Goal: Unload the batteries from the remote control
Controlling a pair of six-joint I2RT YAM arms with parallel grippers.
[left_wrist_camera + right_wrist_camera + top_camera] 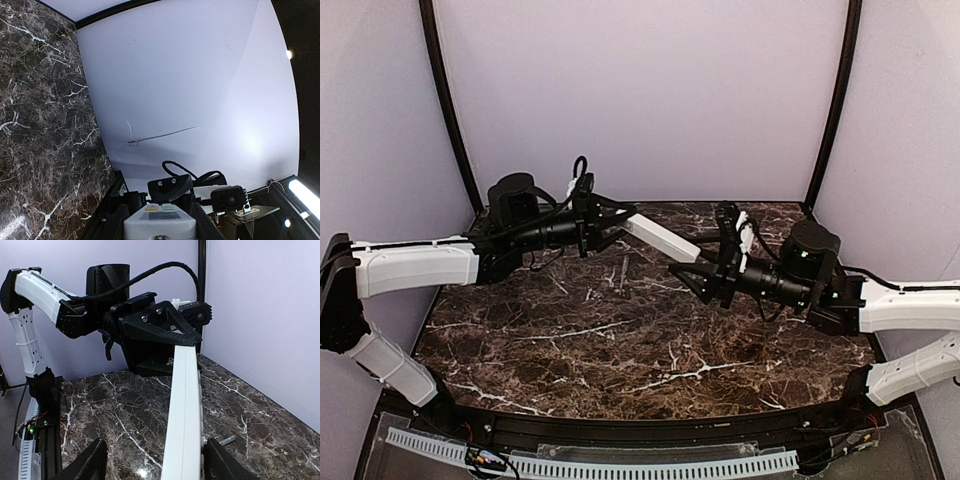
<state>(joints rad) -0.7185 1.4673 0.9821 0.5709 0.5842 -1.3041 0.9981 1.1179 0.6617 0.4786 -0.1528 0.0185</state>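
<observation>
The white remote control (660,238) hangs in the air above the back of the marble table (620,340). My left gripper (618,224) is shut on its far-left end; in the left wrist view the remote's end (160,222), with display and buttons, sits between the dark fingers (116,220). My right gripper (696,272) is open, its fingers (92,462) wide apart on either side of the remote's other end (182,415), which lies nearer the right finger. The remote's buttons face right in the right wrist view. No orange-red batteries show.
A small grey cylindrical thing (227,440) lies on the marble under the remote; I cannot tell what it is. Purple walls close in the table at the back and sides. A black rail and white strip (580,462) run along the near edge.
</observation>
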